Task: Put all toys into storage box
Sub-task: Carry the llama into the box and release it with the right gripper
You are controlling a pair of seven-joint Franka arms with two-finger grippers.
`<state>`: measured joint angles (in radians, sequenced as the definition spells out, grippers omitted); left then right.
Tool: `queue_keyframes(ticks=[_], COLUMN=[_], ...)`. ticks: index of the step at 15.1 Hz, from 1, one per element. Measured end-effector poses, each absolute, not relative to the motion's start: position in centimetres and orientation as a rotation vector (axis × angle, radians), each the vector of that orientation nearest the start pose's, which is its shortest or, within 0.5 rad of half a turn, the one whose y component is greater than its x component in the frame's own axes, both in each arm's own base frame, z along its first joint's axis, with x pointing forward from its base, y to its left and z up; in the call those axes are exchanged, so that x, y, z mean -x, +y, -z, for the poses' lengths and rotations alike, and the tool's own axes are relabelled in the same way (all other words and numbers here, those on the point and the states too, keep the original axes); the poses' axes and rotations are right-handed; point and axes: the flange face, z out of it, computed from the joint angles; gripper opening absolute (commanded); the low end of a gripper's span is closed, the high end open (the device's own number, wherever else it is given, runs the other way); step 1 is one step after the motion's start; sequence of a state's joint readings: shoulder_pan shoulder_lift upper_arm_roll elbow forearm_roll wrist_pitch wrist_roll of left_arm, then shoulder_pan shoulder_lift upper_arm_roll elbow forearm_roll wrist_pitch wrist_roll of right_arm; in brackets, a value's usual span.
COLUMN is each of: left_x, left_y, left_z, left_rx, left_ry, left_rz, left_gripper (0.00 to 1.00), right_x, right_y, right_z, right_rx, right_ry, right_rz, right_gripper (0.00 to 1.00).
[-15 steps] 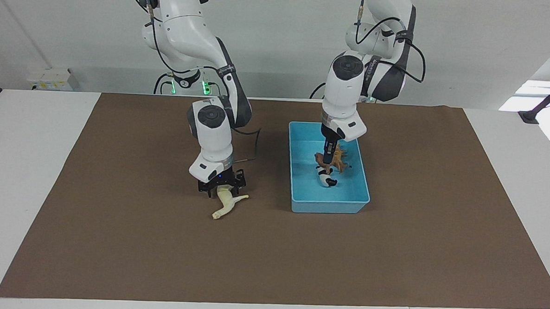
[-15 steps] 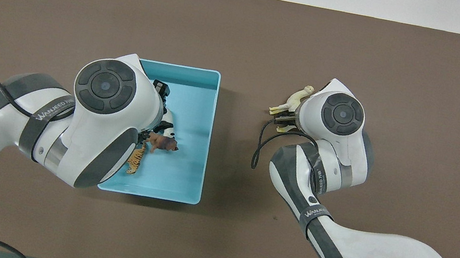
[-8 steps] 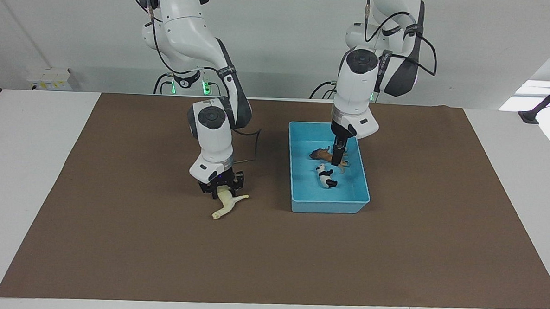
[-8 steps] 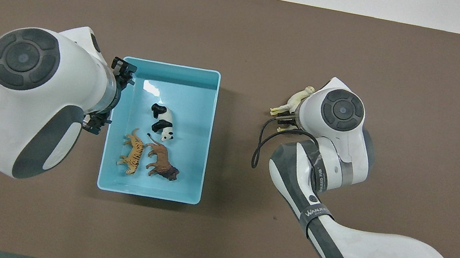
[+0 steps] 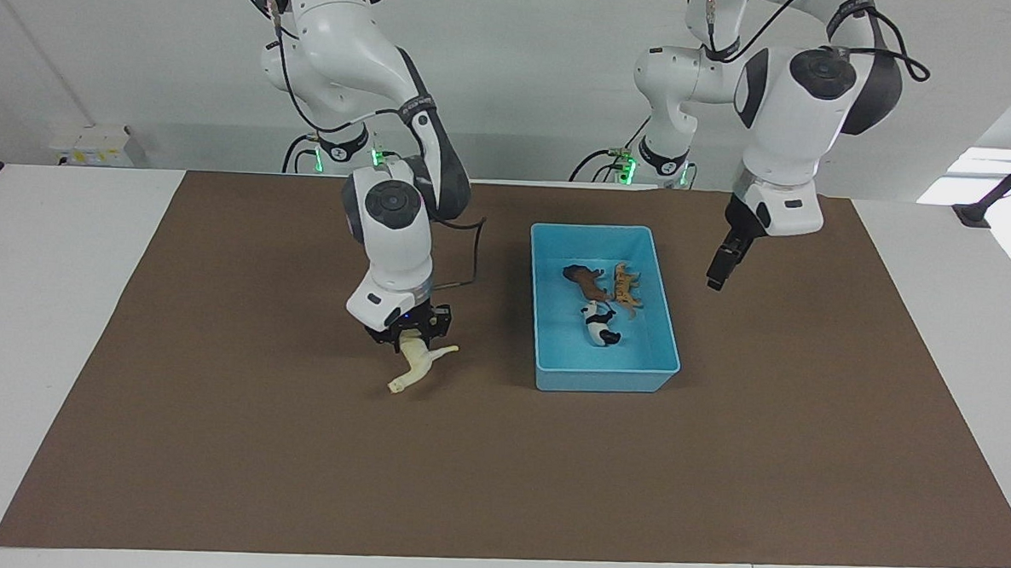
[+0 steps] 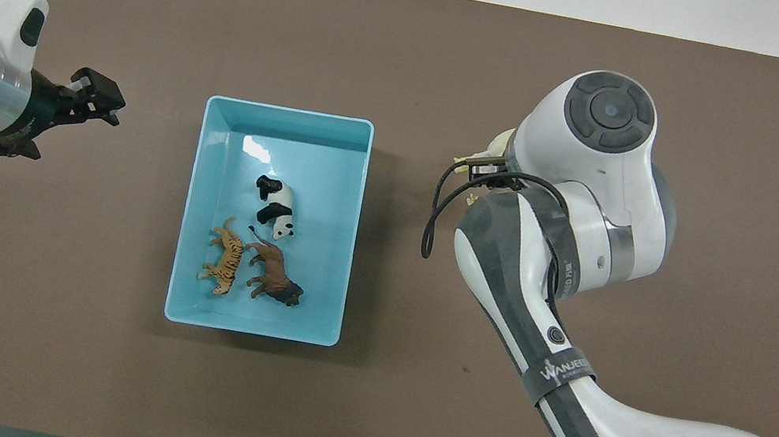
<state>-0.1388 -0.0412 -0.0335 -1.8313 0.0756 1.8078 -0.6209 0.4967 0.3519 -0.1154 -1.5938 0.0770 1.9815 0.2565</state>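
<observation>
Facing view: the right gripper (image 5: pixel 407 338) has lifted the horse (image 5: pixel 416 367) clear of the tabletop (image 5: pixel 211 391), fingers clenched on its body. The left gripper (image 5: pixel 717 274) has pulled out of the box (image 5: pixel 604 380) toward its own end, fingers released, leaving lion (image 5: pixel 584 278), tiger (image 5: pixel 626 288) and panda (image 5: pixel 598 323) inside. Only the horse is left to go in.
</observation>
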Motion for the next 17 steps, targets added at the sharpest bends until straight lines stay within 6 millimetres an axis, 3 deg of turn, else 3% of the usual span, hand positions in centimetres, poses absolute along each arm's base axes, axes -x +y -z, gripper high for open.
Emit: queue_keyframes(ticks=[2,4,5,7,10,11,12,14,17], left_x=[-54.9,-55.3,-55.3,-55.2,-54.8,-54.7,-54.6,-54.5,-54.6], left_y=[-7.6,-6.1,-5.6,-4.8,-5.6,-5.9,-6.1,-6.0,-6.3], left_z=[-55.1,-55.3,-55.2,-55.0,-54.9,-55.0,-55.2,-55.3,-55.4], left_rx=[3.038,3.066,3.075,3.080,3.083,3.083,3.085,3.088,3.091], left_ry=[-0.426,-0.247,-0.189,-0.127,0.033,0.062,0.078,0.088,0.097], left_rz=[0.013,-0.041,-0.060,-0.106,-0.173,-0.188,-0.196,-0.203,-0.191], left_gripper=[1.00,1.00,1.00,1.00,1.00,1.00,1.00,1.00,1.00], right_x=[-59.9,-57.3,-55.9,-53.0,-49.4,-48.5,-47.7,-47.2,-47.7], right_y=[30.2,36.3,39.4,44.6,48.9,49.9,50.5,50.8,50.5], right_z=[-49.2,-52.0,-52.1,-50.1,-45.2,-43.4,-41.8,-40.4,-41.4], right_rx=[3.009,2.925,2.885,2.829,2.821,2.824,2.831,2.840,2.817], right_ry=[-0.072,-0.002,0.021,0.018,-0.032,-0.034,-0.026,0.034,0.229], right_rz=[0.063,0.104,0.136,0.145,0.122,0.118,0.110,0.088,0.078], right_gripper=[0.00,0.00,0.00,0.00,0.00,0.36,0.99,1.00,1.00])
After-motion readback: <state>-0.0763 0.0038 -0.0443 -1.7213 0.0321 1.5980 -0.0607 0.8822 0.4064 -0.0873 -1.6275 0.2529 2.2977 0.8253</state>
